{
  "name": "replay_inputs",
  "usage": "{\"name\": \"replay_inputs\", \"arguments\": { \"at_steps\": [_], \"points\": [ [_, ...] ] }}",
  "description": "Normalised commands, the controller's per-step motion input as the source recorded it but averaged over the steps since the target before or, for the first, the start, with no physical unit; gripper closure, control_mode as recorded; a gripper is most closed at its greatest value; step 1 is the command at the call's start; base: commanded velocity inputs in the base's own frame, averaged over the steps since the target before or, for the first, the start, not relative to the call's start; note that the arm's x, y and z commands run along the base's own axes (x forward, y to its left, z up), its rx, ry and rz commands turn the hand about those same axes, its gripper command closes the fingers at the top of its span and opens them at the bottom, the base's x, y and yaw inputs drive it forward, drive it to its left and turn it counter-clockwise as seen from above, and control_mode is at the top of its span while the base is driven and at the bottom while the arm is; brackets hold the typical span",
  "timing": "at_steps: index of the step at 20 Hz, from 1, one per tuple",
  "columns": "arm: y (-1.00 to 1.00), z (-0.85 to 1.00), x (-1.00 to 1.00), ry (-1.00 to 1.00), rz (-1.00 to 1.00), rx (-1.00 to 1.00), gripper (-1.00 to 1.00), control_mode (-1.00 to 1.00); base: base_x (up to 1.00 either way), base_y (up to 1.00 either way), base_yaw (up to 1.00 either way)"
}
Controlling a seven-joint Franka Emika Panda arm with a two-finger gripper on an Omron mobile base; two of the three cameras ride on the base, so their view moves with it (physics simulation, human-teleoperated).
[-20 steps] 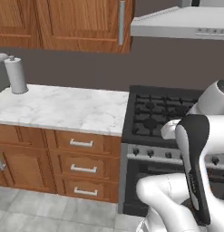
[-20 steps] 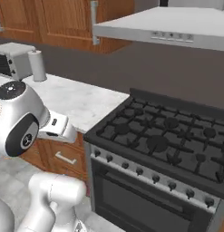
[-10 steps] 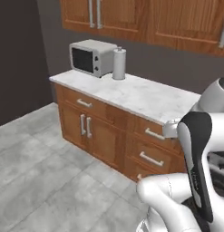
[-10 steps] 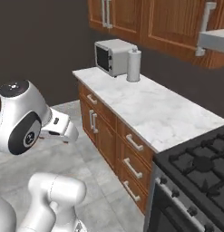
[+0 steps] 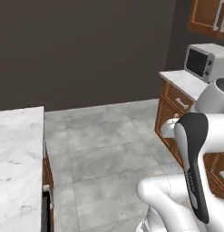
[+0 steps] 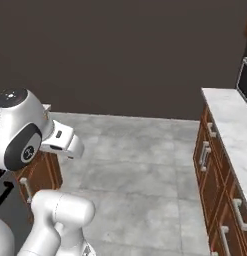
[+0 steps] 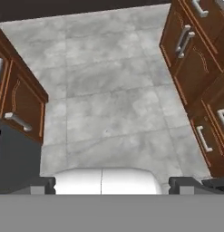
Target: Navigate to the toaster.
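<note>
Nowhere among these views does a toaster appear, so its handling can't be judged. Microwave (image 5: 206, 61) sits at two o'clock on a marble counter (image 5: 183, 79); grey floor (image 5: 109, 140) lies ahead. Gripper (image 7: 112, 185) tips stand wide apart, holding nothing.

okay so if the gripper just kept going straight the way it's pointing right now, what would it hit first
Most likely the grey tiled floor. The gripper points down at the open aisle between the wooden cabinets on the left and the drawers on the right, with nothing in between, though depth is hard to judge.
</note>
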Motion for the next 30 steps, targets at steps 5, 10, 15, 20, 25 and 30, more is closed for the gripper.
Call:
{"name": "replay_inputs", "arguments": {
  "at_steps": [5,10,15,20,25,30],
  "points": [
    [0.0,0.0,0.0,0.0,0.0,0.0,-1.0,1.0,0.0,-0.09,1.0],
    [0.0,0.0,0.0,0.0,0.0,0.0,-1.0,1.0,0.0,0.0,1.0],
    [0.0,0.0,0.0,0.0,0.0,0.0,-1.0,1.0,0.0,0.0,1.0],
    [0.0,0.0,0.0,0.0,0.0,0.0,-1.0,1.0,0.0,0.0,1.0],
    [0.0,0.0,0.0,0.0,0.0,0.0,-1.0,1.0,0.0,0.0,1.0],
    [0.0,0.0,0.0,0.0,0.0,0.0,-1.0,1.0,0.0,0.0,1.0]
  ]
}}
